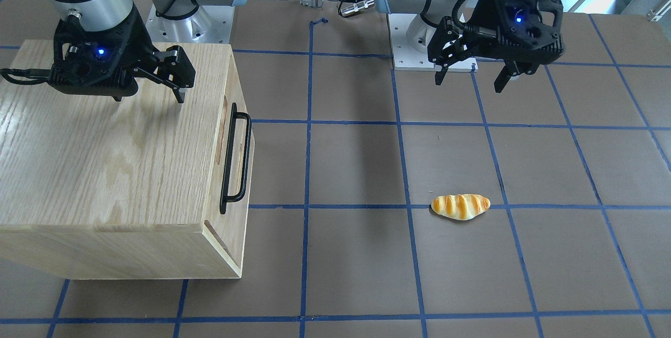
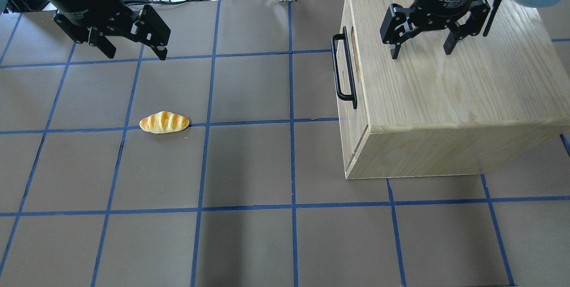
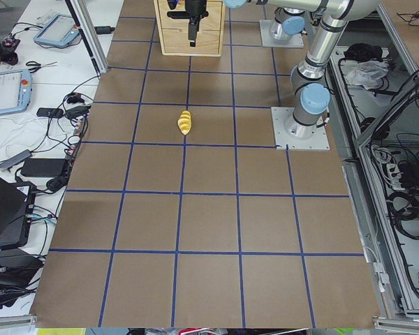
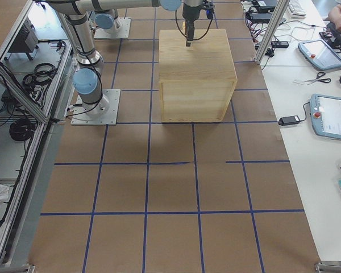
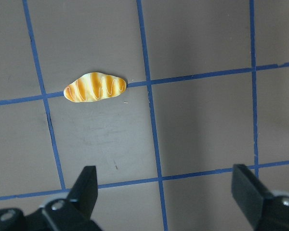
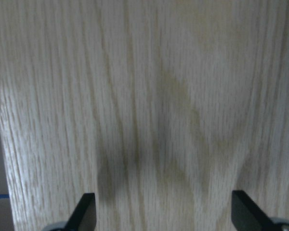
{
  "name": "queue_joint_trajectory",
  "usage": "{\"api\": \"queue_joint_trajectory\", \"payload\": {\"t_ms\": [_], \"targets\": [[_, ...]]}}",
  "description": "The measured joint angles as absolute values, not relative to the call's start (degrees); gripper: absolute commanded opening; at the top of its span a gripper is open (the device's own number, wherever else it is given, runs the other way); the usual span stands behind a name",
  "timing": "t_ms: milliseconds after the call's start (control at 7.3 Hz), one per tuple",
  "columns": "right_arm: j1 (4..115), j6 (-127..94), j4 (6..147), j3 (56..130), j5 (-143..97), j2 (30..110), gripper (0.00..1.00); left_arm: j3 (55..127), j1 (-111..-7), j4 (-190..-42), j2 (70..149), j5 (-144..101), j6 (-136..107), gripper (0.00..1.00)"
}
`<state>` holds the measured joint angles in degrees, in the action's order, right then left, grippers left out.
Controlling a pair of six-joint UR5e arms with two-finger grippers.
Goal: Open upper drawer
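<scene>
The upper drawer [image 2: 360, 103] is the top band of the oak cabinet's front and looks shut. Its black bar handle [image 2: 337, 69] faces the table's middle; drawer [image 1: 233, 86] and handle [image 1: 247, 154] also show in the front-facing view. My right gripper [image 2: 421, 52] is open and empty. It hovers over the cabinet top [image 6: 149, 96], behind the handle side, and also shows in the front-facing [image 1: 149, 99] and right wrist [image 6: 164, 216] views. My left gripper [image 2: 136, 54] is open and empty above the bare table, far from the cabinet.
A toy bread roll [image 2: 164, 122] lies on the brown table with blue tape lines, in front of my left gripper [image 5: 168, 192]; it also shows in the left wrist view [image 5: 95, 87]. The cabinet [image 4: 196, 68] stands on the table's right part. Cables lie past the far edge.
</scene>
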<state>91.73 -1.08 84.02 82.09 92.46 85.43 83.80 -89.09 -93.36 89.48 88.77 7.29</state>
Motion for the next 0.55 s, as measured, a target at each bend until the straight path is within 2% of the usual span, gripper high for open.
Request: {"api": "queue_joint_trajectory", "payload": {"t_ms": [548], "targets": [[91.7, -1.1, 84.0, 82.1, 92.5, 85.4, 1.0, 84.7, -88.8, -93.3, 89.1, 88.6, 7.3, 1.0]]}}
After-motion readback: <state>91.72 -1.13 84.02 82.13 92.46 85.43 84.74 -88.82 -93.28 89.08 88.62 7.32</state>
